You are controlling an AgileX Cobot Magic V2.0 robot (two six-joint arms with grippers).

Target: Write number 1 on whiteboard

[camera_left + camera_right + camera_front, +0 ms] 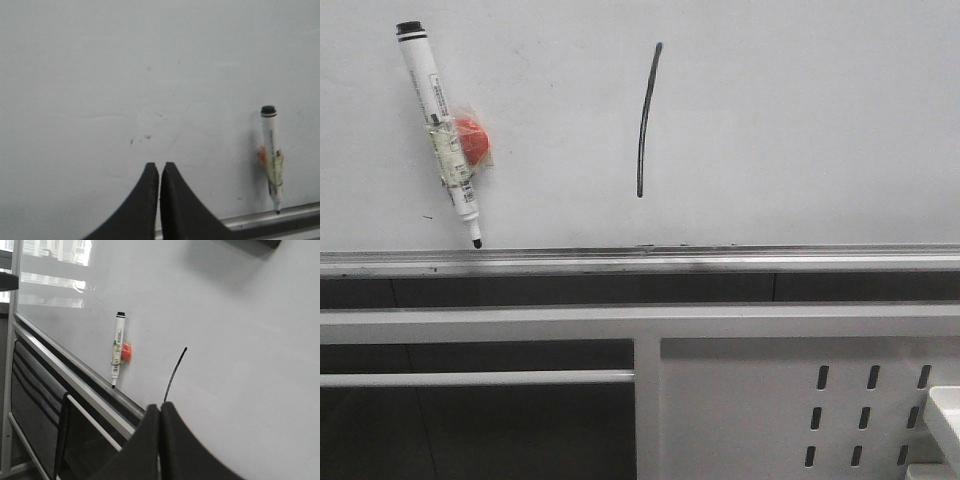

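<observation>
In the front view, the whiteboard (800, 120) filled the upper half of the frame, with its silver rail (640, 262) running along the lower edge. The number 1 (647, 120) stood near the board's centre as a thin black, slightly curved stroke, leaning a little toward one o'clock. Well apart from it, toward nine o'clock, a white marker (440, 130) with a black cap hung on the board, tilted with its cap toward eleven o'clock and its tip just above the rail. A red round magnet (472, 140) was taped against the marker's middle. Below the rail, at about five o'clock in the frame, sat a white perforated panel (800, 410). Neither arm showed here.

In the left wrist view, the left gripper (160, 167) pointed at the bare board, its two black fingers (142, 205) pressed together with only a hairline between them and nothing held. The marker (272, 157) hung at about three o'clock from the tips, its tip at the rail (280, 215).

In the right wrist view, the right gripper (160, 407) likewise had its fingers (187, 450) closed together, empty. The number 1 (175, 374) rose just beyond the tips toward one o'clock; whether they touched it could not be told. The marker (117, 349) and magnet (126, 352) lay toward ten o'clock.
</observation>
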